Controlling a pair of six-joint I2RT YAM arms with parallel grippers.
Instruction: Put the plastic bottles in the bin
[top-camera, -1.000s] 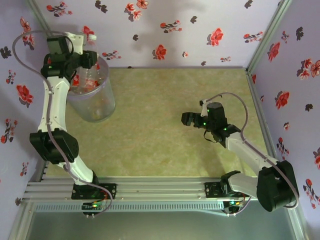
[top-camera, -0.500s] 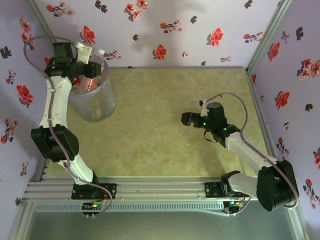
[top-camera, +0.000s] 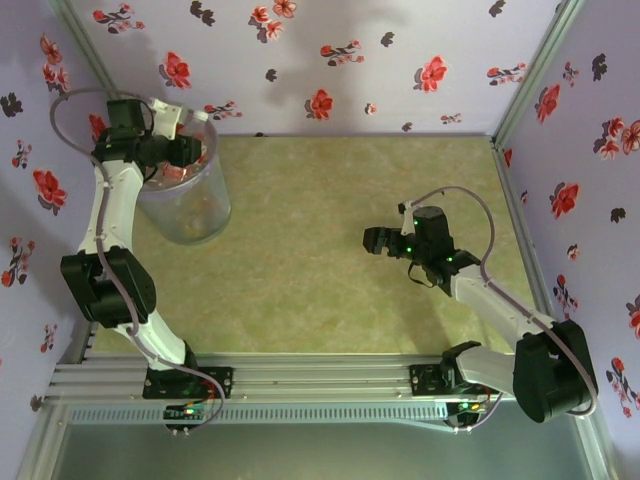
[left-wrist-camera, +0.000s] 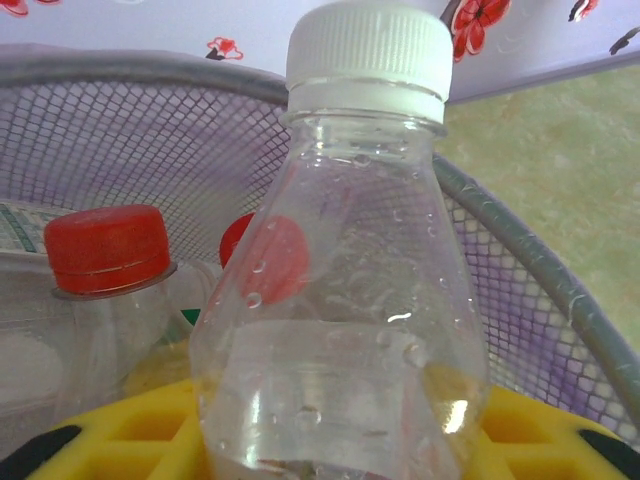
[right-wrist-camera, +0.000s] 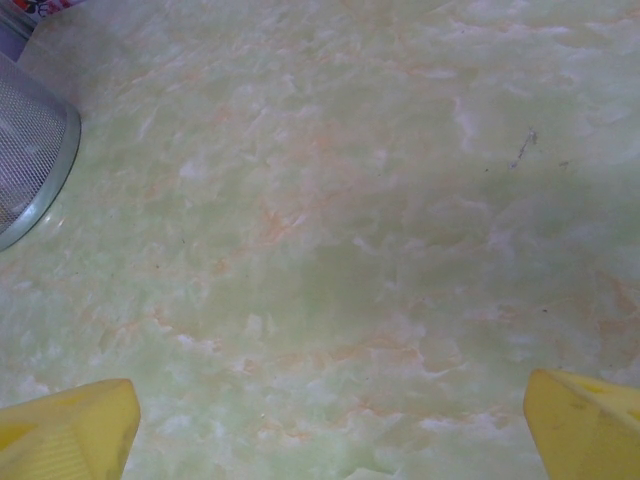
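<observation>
- One arm has moved, seen from above: the left tool (top-camera: 182, 150) has dipped towards the mouth of the bin (top-camera: 200, 215), while the right tool (top-camera: 372, 240) hangs unchanged.
- Left wrist: it clamps a white-capped bottle (left-wrist-camera: 340, 300) above red-capped bottles (left-wrist-camera: 105, 250) lying inside; release seems next.
- Right wrist: fingers (right-wrist-camera: 70, 430) spread wide over the surface (right-wrist-camera: 350, 200).

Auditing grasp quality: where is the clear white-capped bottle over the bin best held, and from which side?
Grip the white-capped bottle by its broad lower body, across its width from the base end, as the left gripper does; the shoulder tapers toward the cap, where a grip could slip.
</observation>
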